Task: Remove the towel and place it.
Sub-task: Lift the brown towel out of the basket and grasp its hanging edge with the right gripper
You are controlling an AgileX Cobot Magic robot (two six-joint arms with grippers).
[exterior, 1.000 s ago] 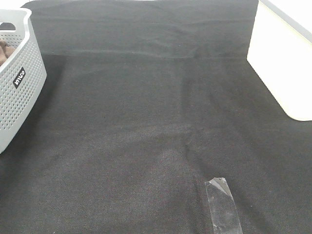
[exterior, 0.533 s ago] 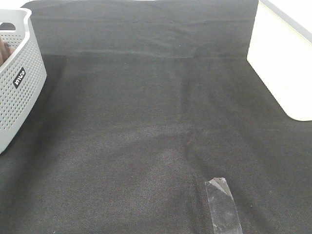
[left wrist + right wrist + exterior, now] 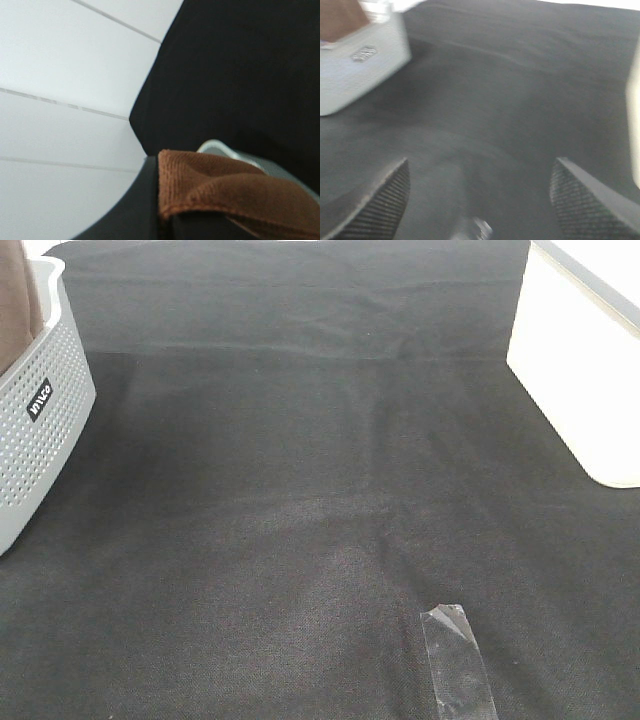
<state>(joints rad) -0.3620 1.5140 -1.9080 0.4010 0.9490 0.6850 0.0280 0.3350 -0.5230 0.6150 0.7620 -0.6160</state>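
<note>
The brown towel (image 3: 15, 300) rises out of the grey perforated basket (image 3: 40, 430) at the far left of the exterior high view. In the left wrist view the towel (image 3: 225, 190) fills the near field, bunched with its stitched hem showing, and my left gripper (image 3: 162, 220) is shut on it above the basket rim (image 3: 220, 147). My left gripper is out of the exterior view. My right gripper (image 3: 480, 200) is open and empty above the black table cloth (image 3: 300, 490). The basket (image 3: 360, 70) and the towel (image 3: 340, 17) show far off in the right wrist view.
A white box (image 3: 580, 370) stands at the right edge of the table. A strip of clear tape (image 3: 458, 660) lies on the black cloth near the front. White tiled floor (image 3: 65, 75) shows past the table's edge.
The towel was low inside the basket before. It now stands well above the basket rim, lifted up. Nothing else on the table has moved.
</note>
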